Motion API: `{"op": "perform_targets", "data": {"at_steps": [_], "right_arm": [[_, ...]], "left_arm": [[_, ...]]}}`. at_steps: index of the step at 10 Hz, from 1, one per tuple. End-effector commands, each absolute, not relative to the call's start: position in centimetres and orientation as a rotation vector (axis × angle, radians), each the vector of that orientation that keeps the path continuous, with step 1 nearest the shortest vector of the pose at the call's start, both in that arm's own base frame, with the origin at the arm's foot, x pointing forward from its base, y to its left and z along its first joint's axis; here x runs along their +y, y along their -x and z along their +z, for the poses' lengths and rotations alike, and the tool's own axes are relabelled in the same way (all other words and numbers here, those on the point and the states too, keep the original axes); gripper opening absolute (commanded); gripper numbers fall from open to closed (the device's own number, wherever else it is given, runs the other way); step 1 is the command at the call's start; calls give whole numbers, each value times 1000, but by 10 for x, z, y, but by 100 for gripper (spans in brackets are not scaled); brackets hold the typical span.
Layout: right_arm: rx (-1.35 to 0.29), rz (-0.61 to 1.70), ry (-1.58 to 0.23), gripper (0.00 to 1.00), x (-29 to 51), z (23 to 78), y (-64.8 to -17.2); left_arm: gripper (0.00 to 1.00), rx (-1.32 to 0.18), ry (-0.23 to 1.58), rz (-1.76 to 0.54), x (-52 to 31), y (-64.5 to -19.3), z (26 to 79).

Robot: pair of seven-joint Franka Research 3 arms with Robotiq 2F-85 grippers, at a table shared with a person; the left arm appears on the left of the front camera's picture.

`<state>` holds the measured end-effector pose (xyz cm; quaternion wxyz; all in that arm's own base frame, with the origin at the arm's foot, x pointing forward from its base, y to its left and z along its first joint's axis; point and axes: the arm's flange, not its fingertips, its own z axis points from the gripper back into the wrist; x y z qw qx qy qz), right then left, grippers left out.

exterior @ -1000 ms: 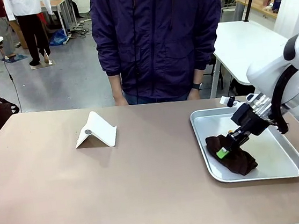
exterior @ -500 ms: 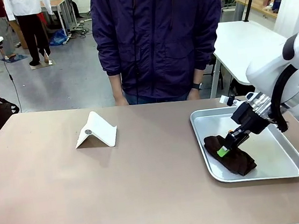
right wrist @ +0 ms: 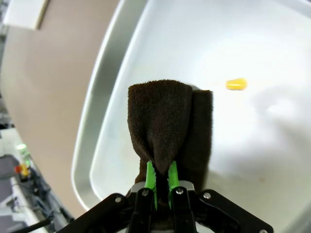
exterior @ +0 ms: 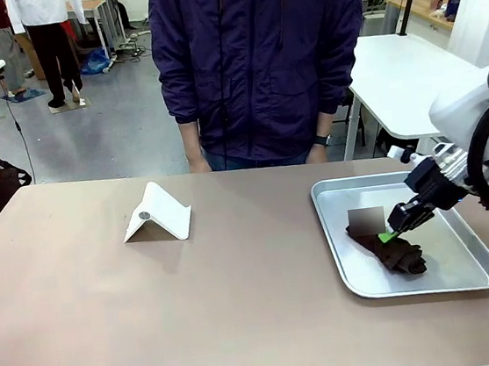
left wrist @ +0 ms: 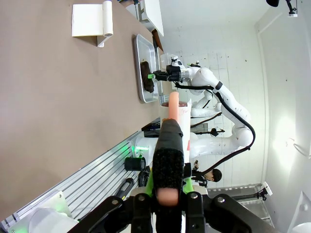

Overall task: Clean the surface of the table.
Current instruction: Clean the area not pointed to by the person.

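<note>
Your right gripper (exterior: 391,235) is clamped on a dark brown cloth (exterior: 401,254). In the right wrist view the gripper (right wrist: 162,169) has its green pads pinched tight on a raised fold of that cloth (right wrist: 165,121), and the rest of the cloth hangs forward onto the tray floor.

The cloth lies inside a silver metal tray (exterior: 326,218), toward its middle, with its lower end resting on the tray bottom. A small yellow scrap (right wrist: 236,84) sits on the tray floor (right wrist: 104,87) just beyond the cloth and apart from it.

Your left gripper (left wrist: 171,126) is closed, its fingers a little apart. You can tell from the left wrist view that a black and pinkish-orange object is caught between them. It is held off the tabletop, looking along the table (left wrist: 58,97) toward the tray (left wrist: 141,53) and the right arm (left wrist: 209,80).

The table (exterior: 240,298), matte brownish-taupe, spans the whole front view and carries the tray at its right end. A white folded stand (exterior: 157,213) rests on the table left of centre, well apart from the tray, and it also appears at the top of the left wrist view (left wrist: 90,20).

A person in a dark purple jacket (exterior: 257,58) stands at the far edge of the table, arms down and hands near the edge. A white-topped table (exterior: 399,68) stands behind to the right.
</note>
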<state>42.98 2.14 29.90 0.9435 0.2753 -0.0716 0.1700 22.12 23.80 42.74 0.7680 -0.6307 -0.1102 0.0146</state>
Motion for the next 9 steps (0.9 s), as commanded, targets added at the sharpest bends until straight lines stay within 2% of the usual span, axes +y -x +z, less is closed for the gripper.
{"op": "perform_targets", "data": {"at_steps": [1,4,9], "right_arm": [[-139,289,-619,11,-9,312,-434],[-173,238,-850,11,-61,330,-430],[-316,-7,-1258,11,-126,357,-410]], "left_arm": [[22,-241,1373,42,234,-219,430],[22,-241,1373,42,234,-219,430],[22,-241,1373,42,234,-219,430]]}}
